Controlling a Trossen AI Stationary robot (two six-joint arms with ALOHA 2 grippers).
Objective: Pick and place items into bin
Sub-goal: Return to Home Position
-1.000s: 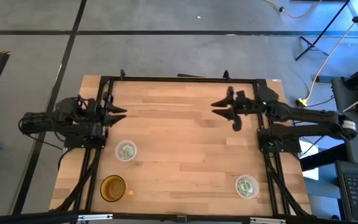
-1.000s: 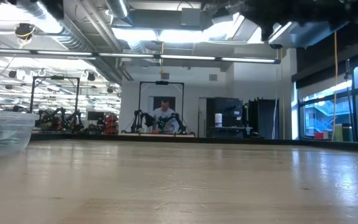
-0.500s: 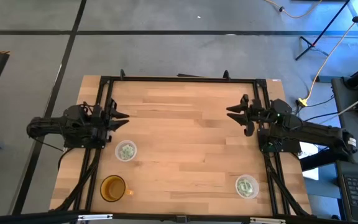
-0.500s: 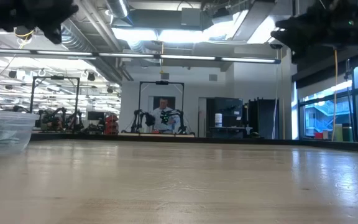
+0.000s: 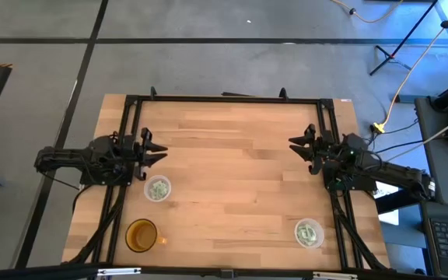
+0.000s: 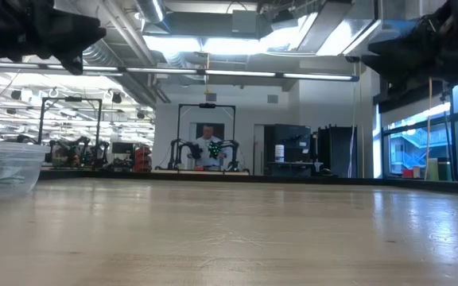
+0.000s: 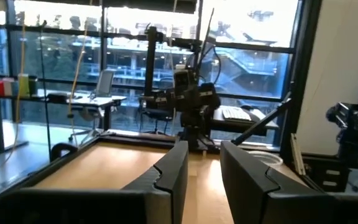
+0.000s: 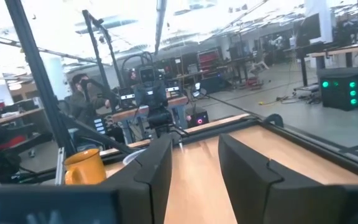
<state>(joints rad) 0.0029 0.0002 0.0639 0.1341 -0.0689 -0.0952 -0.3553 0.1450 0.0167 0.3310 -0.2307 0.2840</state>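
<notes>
Pale green and white packets lie in two round clear cups, one (image 5: 158, 189) near the left arm and one (image 5: 309, 232) by the table's near right corner. I see no loose packets on the bare wood. My left gripper (image 5: 162, 151) hangs open above the table's left side, just beyond the left cup. My right gripper (image 5: 295, 145) hangs open above the right side, fingers pointing toward the middle. Each wrist view shows its own two fingers apart, with nothing between them (image 7: 202, 180) (image 8: 194, 177).
An amber cup (image 5: 141, 235) stands by the near left corner and shows as a yellow mug (image 8: 86, 167) in the right wrist view. A clear container wall (image 6: 2, 167) shows at the low view's left edge. A black frame (image 5: 224, 99) rims the table. People work far behind.
My right gripper has drawn back from the table's middle toward its right edge and come down. My left gripper has shifted a little toward the near edge and the middle, and has come down into the low view. The cups have stayed put.
</notes>
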